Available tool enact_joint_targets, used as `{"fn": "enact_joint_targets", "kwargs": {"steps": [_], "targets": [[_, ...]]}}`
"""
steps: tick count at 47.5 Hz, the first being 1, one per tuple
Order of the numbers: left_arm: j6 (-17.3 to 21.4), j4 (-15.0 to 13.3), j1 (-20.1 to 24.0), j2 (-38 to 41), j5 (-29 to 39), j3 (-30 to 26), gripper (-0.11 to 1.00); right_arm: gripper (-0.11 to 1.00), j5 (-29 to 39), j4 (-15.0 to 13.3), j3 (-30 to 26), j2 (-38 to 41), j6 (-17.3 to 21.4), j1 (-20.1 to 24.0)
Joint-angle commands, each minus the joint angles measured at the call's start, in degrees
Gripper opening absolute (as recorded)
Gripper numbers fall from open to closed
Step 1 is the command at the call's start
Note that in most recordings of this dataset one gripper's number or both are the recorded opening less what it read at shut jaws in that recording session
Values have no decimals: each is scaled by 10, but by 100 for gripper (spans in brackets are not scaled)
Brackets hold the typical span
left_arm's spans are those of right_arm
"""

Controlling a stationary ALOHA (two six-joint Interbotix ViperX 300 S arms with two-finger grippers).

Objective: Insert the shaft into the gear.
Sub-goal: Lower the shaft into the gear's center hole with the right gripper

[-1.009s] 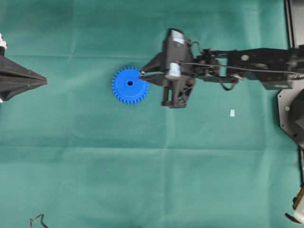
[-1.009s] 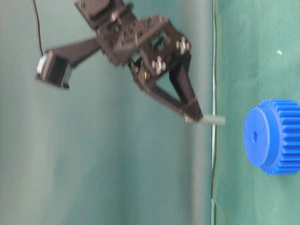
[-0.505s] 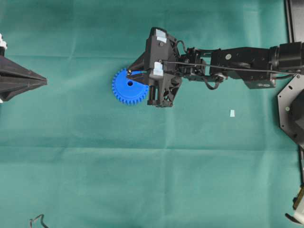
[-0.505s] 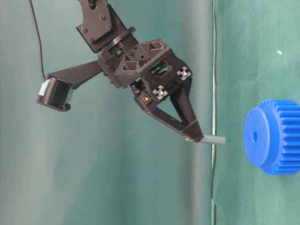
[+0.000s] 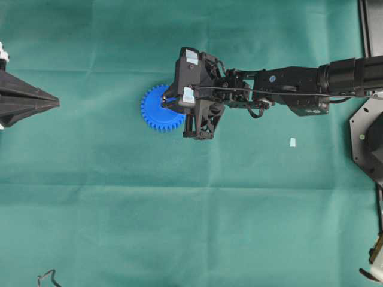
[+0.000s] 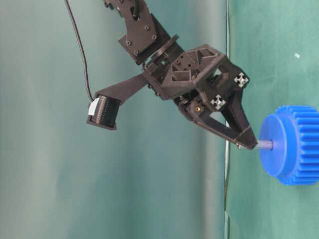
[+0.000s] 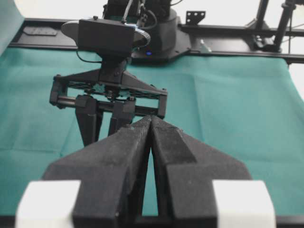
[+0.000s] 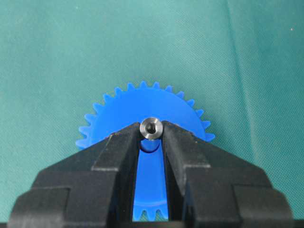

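Observation:
The blue toothed gear (image 5: 154, 112) lies flat on the green cloth, partly under my right gripper (image 5: 169, 101). That gripper is shut on the shaft (image 8: 151, 128), a short silvery pin held upright between its fingertips. In the table-level view the shaft (image 6: 264, 145) pokes out past the right gripper (image 6: 247, 143) and its lower end meets the centre of the gear (image 6: 294, 149). From the right wrist the gear (image 8: 142, 102) lies directly beneath the pin. My left gripper (image 7: 151, 118) is shut with nothing in it, resting at the far left (image 5: 55, 103), well apart from the gear.
A small pale scrap (image 5: 292, 142) lies on the cloth right of the gear. Black frame parts (image 5: 365, 137) stand along the right edge. A loose cable end (image 5: 46, 277) shows at the bottom left corner.
My right gripper has moved left over the gear and come down, bringing the shaft from above the cloth beside the gear onto the gear's centre. The left gripper has stayed still.

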Motion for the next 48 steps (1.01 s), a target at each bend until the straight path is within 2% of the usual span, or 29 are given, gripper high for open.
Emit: {"fn": "enact_joint_targets", "kwargs": {"steps": [1,48], "targets": [[-1,2,-1,4,-4,-15,0,18,-7,0,-9,-9,-2,-4],[-1,2,-1,4,4,-14,0,18,-15,-1,-11,20,-3,-5]]}}
